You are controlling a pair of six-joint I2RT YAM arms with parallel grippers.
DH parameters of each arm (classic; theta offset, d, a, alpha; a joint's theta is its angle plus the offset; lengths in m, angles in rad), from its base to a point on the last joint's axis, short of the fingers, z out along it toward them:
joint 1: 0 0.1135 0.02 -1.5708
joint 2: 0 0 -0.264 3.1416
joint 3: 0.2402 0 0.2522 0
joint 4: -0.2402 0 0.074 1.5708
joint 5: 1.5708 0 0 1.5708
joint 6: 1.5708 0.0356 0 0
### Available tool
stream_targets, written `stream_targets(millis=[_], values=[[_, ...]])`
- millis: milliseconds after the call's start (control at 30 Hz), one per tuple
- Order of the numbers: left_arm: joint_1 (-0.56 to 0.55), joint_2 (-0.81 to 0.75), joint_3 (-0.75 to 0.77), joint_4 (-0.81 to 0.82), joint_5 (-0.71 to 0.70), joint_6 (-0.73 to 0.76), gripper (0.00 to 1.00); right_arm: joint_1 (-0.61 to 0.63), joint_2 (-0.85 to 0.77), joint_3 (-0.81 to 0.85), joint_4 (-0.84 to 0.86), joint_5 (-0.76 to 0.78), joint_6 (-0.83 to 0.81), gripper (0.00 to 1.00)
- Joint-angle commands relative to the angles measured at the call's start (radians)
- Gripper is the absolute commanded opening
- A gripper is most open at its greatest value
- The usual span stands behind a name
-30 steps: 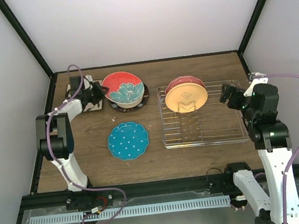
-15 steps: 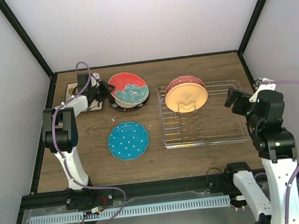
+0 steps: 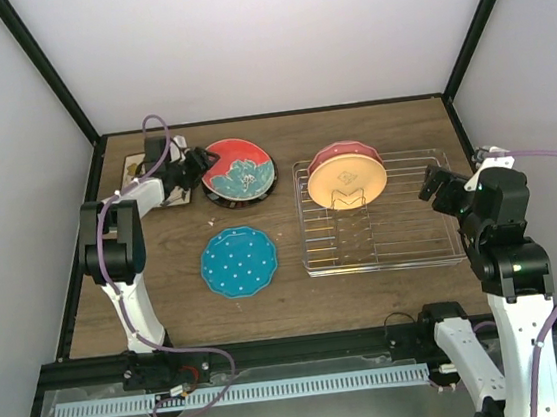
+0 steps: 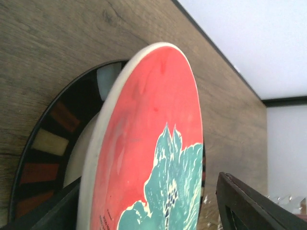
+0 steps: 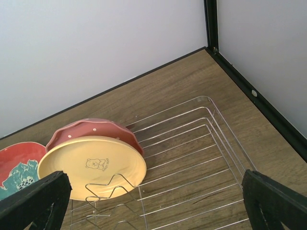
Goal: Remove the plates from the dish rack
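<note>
Top external view: on the wood-grain table (image 3: 170, 311) the silver wire dish rack (image 3: 376, 227) is seen at right. The orange-yellow plate (image 3: 347, 181) is stood upright in it, with the scalloped pink-red plate (image 3: 340, 149) mostly hidden behind. The glossy red plate (image 3: 239, 170) is laid tilted on the largely covered striped-rim plate (image 3: 219, 197). The left gripper (image 3: 196, 164) is parted around the red plate's rim; the right gripper (image 3: 428, 181) is spread, empty.

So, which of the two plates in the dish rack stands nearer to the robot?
The orange-yellow plate with the small bear drawing. It stands in front; the pink-red scalloped plate stands behind it, mostly hidden.
</note>
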Motion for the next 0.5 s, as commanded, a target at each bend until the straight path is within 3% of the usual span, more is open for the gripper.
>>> stream_targets(millis=[0,200,467], values=[[-0.012,-0.020,-0.014,0.037,0.030,0.005,0.75,0.007,-0.003,0.025,0.005,0.009,0.003,1.00],[-0.026,-0.016,-0.014,-0.012,0.002,0.048,0.86,0.007,-0.004,0.021,0.005,0.009,0.004,1.00],[-0.052,0.000,0.005,-0.108,-0.068,0.107,0.92,0.007,-0.018,0.022,-0.010,0.019,0.008,1.00]])
